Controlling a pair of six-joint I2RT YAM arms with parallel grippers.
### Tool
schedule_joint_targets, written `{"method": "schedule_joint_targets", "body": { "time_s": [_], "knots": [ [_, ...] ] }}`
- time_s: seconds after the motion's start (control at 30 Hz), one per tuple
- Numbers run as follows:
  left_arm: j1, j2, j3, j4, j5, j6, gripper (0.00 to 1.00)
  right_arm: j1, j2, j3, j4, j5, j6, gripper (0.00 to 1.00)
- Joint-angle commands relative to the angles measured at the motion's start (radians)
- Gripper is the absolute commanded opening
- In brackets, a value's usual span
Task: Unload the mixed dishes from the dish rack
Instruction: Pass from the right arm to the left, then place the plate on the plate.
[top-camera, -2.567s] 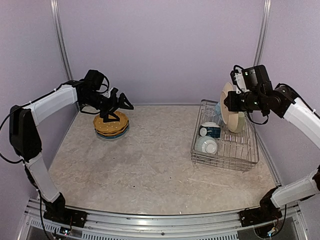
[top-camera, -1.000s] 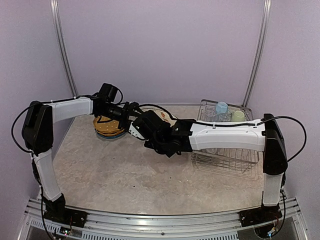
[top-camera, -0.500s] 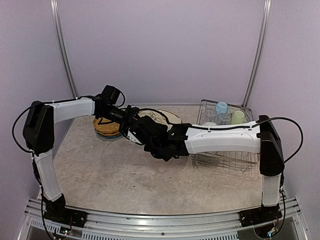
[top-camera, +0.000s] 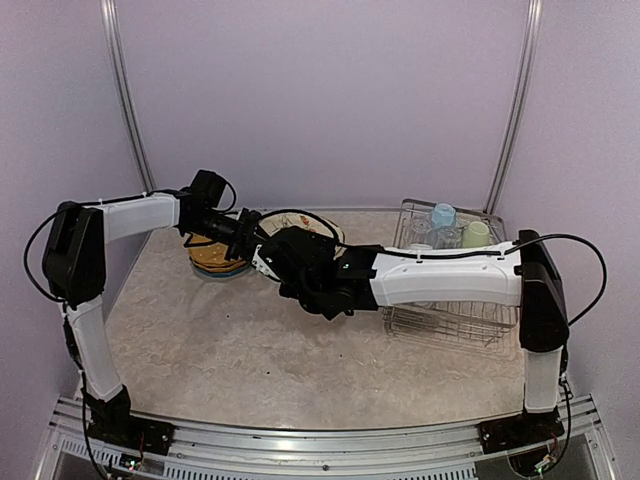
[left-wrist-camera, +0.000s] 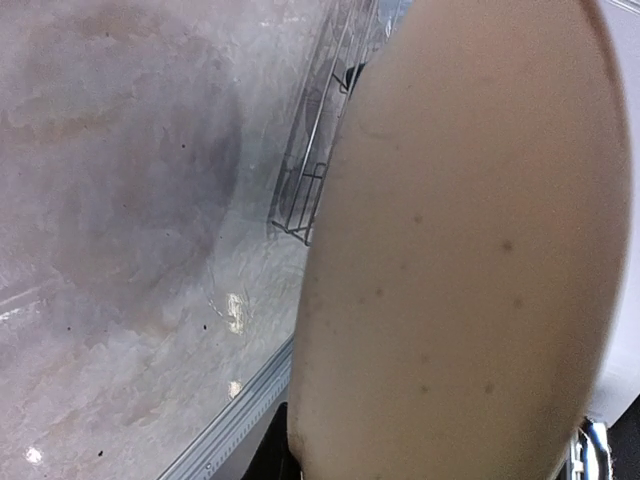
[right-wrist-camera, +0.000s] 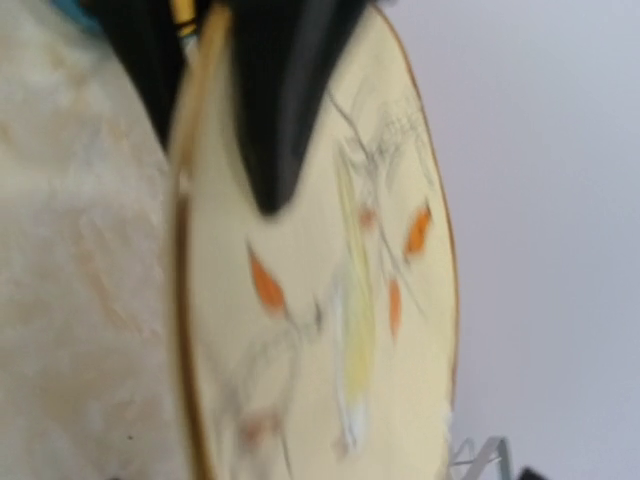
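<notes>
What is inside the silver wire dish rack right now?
A light blue mug and a pale green mug sit at the back of the silver wire dish rack. The right arm's white forearm covers the middle, hiding anything there.

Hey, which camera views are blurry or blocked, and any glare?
Right wrist view: motion blur smears the cream leaf-patterned plate. Left wrist view: its plain underside, soft and close, blocks most of the frame; small glare spots on the table. Top external view: sharp, evenly lit.
</notes>
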Motion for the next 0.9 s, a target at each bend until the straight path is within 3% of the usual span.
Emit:
{"method": "schedule_joint_targets", "body": {
  "time_s": [0.0,0.33,0.87],
  "knots": [
    [0.042,-0.017,0.015,0.035,-0.005,0.071,0.00,0.000,-0.046,0.020,0.010,-0.002,0.046,0.86],
    [0.185,-0.069,0.017,-0.010,-0.131,0.127,0.00,-0.001,-0.179,-0.096,0.059,-0.003,0.122,0.96],
    [0.395,-0.033,0.052,-0.069,-0.243,0.183,0.00,-0.077,-0.350,-0.193,0.021,-0.075,0.374,0.99]
  ]
}}
